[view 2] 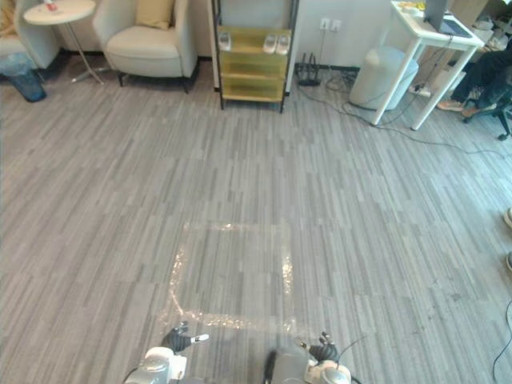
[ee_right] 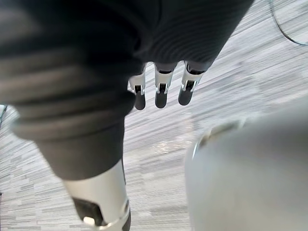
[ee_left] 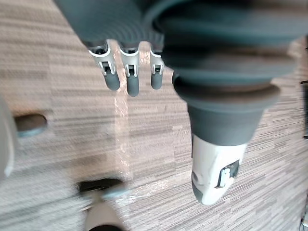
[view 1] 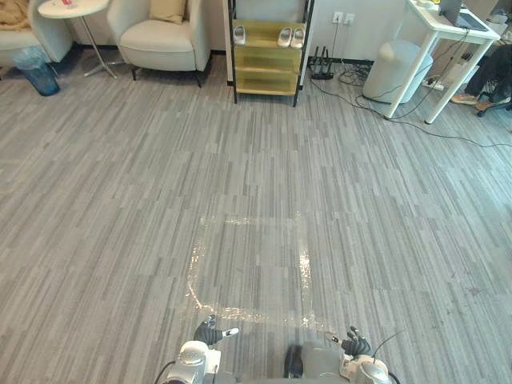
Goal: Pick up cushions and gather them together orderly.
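Observation:
A tan cushion leans on the back of a beige armchair at the far side of the room. Another tan cushion lies on a second chair at the far left. My left hand hangs low at the bottom edge of the eye views, over the near side of a taped square on the floor. My right hand hangs beside it. In the wrist views the left fingers and right fingers are relaxed and hold nothing. Both hands are far from the cushions.
A round white side table and a blue bin stand at the far left. A yellow shelf with shoes is at the far middle. A grey bin, a white desk, floor cables and a person's legs are at the far right.

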